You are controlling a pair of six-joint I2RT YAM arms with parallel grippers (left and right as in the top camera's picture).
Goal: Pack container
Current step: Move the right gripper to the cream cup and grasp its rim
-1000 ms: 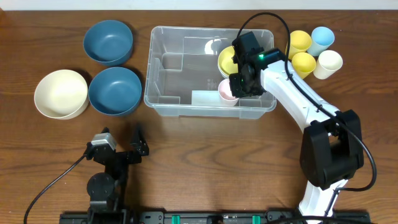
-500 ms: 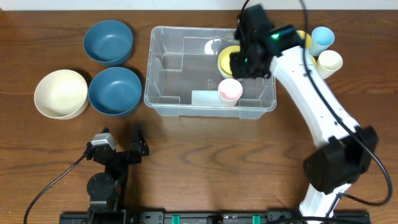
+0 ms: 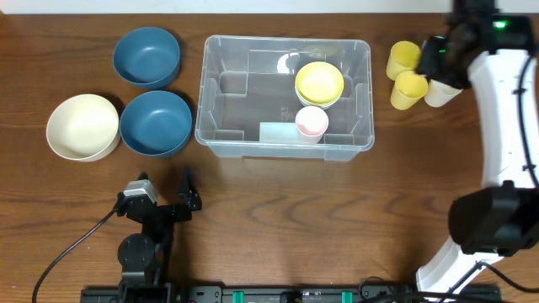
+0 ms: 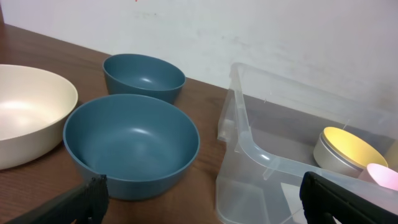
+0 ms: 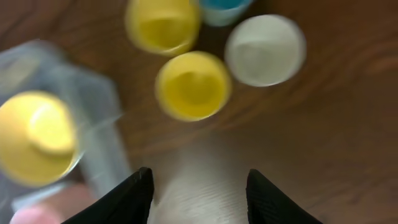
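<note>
Hovering with right gripper (image 5: 199,196) fingers (image 5: 138,193) parted, nothing between them, above bare table (image 5: 292,155) just short of a yellow cup (image 5: 193,85), a second yellow cup (image 5: 163,23), a white cup (image 5: 265,50) and a blue cup (image 5: 224,7). Held well above the table, toward its front, with left gripper (image 4: 205,199) fingers (image 4: 81,200) spread wide, empty, facing a near blue bowl (image 4: 130,146), a far blue bowl (image 4: 143,74) and a cream bowl (image 4: 28,112). Standing mid-table between bowls and cups: the container (image 3: 221,109), upright, holding a yellow bowl (image 3: 319,82) and a pink cup (image 3: 311,122) at its right end.

Bright, even light (right wrist view motion-blurred).
</note>
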